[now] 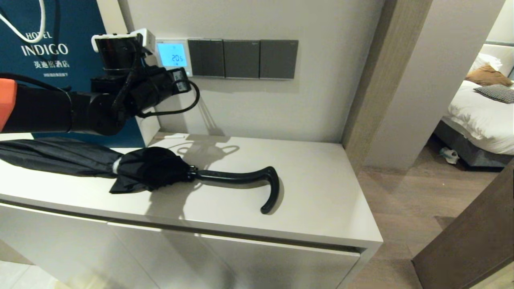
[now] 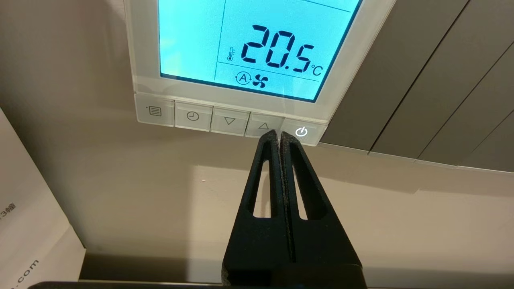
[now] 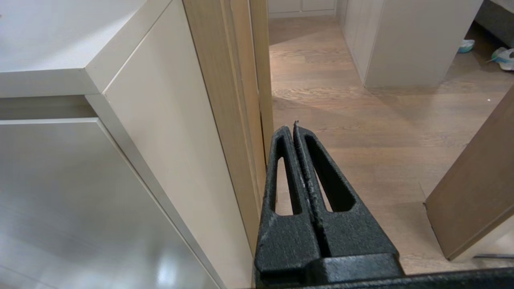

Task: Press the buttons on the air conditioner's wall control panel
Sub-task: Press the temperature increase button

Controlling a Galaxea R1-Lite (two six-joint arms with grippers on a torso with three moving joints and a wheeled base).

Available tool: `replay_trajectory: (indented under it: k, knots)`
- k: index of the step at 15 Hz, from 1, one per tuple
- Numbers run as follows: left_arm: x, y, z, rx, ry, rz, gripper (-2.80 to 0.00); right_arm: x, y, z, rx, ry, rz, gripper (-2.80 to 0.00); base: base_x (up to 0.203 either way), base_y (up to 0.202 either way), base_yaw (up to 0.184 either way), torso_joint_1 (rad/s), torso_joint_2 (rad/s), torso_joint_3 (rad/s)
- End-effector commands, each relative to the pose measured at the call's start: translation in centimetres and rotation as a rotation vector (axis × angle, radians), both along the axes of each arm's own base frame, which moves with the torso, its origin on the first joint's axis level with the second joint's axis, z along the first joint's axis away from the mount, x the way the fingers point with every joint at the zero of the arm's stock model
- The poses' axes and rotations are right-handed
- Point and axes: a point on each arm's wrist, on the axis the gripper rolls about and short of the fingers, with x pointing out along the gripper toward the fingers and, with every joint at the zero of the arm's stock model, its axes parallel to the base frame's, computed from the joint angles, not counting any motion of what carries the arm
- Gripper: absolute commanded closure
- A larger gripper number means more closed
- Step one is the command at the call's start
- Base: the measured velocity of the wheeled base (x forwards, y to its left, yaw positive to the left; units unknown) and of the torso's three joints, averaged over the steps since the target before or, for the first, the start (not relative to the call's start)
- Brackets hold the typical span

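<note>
The white wall control panel [image 1: 172,56] hangs on the wall with its screen lit light blue, reading 20.5 °C [image 2: 257,44]. A row of pale buttons [image 2: 229,120] runs along its lower edge: menu, clock, down, up [image 2: 261,124] and a lit power button [image 2: 303,131]. My left gripper [image 2: 279,134] is shut and empty, its tips at the lower edge of the row, between the up and power buttons. In the head view it [image 1: 181,82] sits just below the panel. My right gripper [image 3: 292,129] is shut and empty, low beside the cabinet's side, out of the head view.
Three dark grey switch plates [image 1: 243,58] sit right of the panel. A folded black umbrella [image 1: 152,168] with a hooked handle lies on the white cabinet top [image 1: 321,192]. A blue hotel bag [image 1: 52,48] stands at the left. Wooden floor [image 3: 381,132] and a bed [image 1: 478,116] lie to the right.
</note>
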Motion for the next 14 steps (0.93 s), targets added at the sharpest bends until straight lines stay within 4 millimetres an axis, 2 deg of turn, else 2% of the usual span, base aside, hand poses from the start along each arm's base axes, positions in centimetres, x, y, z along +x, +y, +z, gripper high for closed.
replay_trajectory:
  k: [1, 6, 8, 14]
  knots:
    - [0.2, 0.3, -0.3, -0.002, 0.002, 0.008, 0.00, 0.0, 0.0, 0.0, 0.000, 0.003, 0.000, 0.00, 0.000, 0.000, 0.000, 0.000, 0.00, 0.000]
    - [-0.1, 0.4, -0.2, -0.004, -0.003, 0.009, 0.00, 0.0, 0.0, 0.0, 0.000, 0.003, 0.000, 0.00, 0.000, 0.000, 0.000, 0.000, 0.00, 0.000]
    - [-1.0, 0.7, -1.2, 0.001, 0.018, 0.009, 0.00, 0.0, 0.0, 0.0, 0.000, 0.003, 0.000, 0.00, 0.000, 0.000, 0.000, 0.000, 0.00, 0.000]
    - [-1.7, 0.9, -0.8, -0.004, 0.001, 0.009, 0.00, 0.0, 0.0, 0.0, 0.000, 0.003, 0.000, 0.00, 0.000, 0.000, 0.000, 0.000, 0.00, 0.000]
